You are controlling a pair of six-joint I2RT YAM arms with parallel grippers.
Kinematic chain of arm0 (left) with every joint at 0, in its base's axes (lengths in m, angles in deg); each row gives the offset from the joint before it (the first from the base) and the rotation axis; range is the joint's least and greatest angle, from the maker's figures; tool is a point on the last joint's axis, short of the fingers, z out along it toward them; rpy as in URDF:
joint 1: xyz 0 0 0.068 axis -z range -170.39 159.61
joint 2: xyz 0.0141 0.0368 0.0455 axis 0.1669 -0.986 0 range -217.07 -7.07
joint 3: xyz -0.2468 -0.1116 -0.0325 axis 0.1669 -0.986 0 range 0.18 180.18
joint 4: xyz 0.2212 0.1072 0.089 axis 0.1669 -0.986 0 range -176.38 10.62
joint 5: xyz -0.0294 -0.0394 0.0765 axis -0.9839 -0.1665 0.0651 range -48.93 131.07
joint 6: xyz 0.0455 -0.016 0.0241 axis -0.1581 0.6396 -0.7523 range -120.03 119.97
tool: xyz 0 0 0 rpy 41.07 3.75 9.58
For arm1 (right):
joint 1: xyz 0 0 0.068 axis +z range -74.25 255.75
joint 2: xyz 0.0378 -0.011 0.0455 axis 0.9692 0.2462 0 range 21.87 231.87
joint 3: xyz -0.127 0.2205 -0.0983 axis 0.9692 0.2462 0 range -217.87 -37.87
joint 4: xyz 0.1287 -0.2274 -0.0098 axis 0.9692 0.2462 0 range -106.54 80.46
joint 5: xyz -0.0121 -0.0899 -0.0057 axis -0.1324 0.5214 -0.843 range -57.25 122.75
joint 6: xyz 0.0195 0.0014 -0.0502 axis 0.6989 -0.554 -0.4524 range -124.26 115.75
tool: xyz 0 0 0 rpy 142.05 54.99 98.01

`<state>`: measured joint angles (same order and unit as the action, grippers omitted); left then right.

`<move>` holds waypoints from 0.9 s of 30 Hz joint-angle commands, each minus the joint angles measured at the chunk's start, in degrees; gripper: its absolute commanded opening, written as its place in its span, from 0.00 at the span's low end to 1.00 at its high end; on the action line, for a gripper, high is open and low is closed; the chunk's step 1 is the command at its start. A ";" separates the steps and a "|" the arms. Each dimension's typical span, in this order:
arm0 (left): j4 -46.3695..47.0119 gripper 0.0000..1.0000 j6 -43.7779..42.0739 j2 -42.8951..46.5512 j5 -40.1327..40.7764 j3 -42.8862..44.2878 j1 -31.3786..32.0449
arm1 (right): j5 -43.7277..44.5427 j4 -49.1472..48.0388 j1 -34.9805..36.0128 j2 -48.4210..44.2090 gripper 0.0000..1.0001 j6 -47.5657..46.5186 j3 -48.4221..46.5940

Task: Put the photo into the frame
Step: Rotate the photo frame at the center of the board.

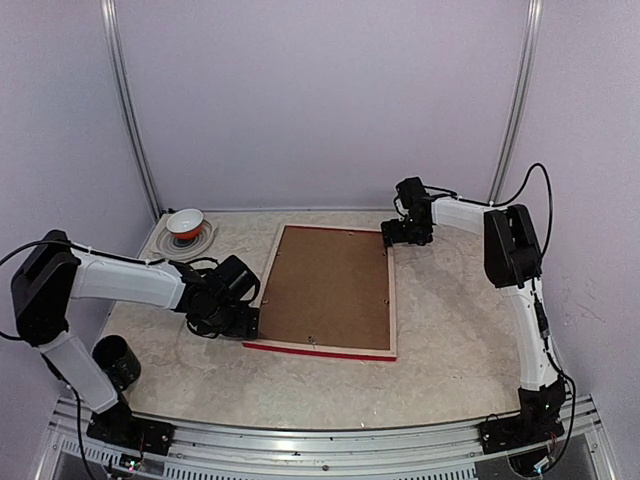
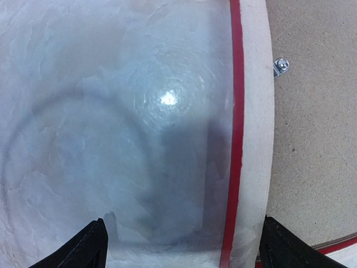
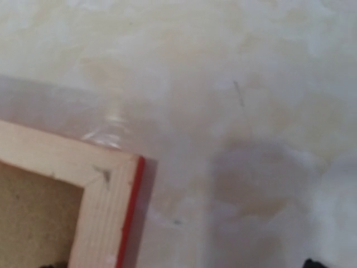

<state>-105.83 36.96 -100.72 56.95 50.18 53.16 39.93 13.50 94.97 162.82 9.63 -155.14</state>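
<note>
Frame [image 1: 320, 349] is lying face down in the middle of the table [image 1: 450, 340], its pale wood back facing up, a red edge showing along the near side and a brown board [image 1: 328, 285] sitting inside it. From above, the left gripper [image 1: 250, 322] is hanging low at the frame's near left corner, just beside the wood, and the right gripper [image 1: 392, 232] is hovering at the far right corner; at this size I cannot tell how wide either one is standing. A red and white bowl [image 1: 185, 222] is resting well apart from the frame, at the far left of the table. In the left wrist view, the left gripper [image 2: 184, 223] is gaping wide: its two dark fingers [image 2: 86, 248] are standing far apart at the bottom edge, one over bare table [image 2: 83, 84], the other over the board [image 2: 318, 139], with the frame's left rail [image 2: 254, 139] running between them. Nothing is being held or touched. A small metal clip [image 2: 280, 66] is sitting on the board beside the rail. In the right wrist view, the frame's corner [image 3: 106, 190] is filling the lower left, and the board [image 3: 28, 218] is showing inside it. The rest is blurred table [image 3: 234, 67]. Almost nothing of the right gripper is showing, so I cannot tell whether its jaws are apart or together.
</note>
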 commanded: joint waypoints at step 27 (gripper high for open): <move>-0.90 0.95 -0.11 0.63 2.49 14.79 -8.41 | 1.17 -0.83 -1.54 -24.96 0.99 2.35 21.49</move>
<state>-105.64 36.83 -103.60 59.55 64.41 43.08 43.98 13.70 94.23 137.90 13.24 -129.29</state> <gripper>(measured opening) 0.952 0.982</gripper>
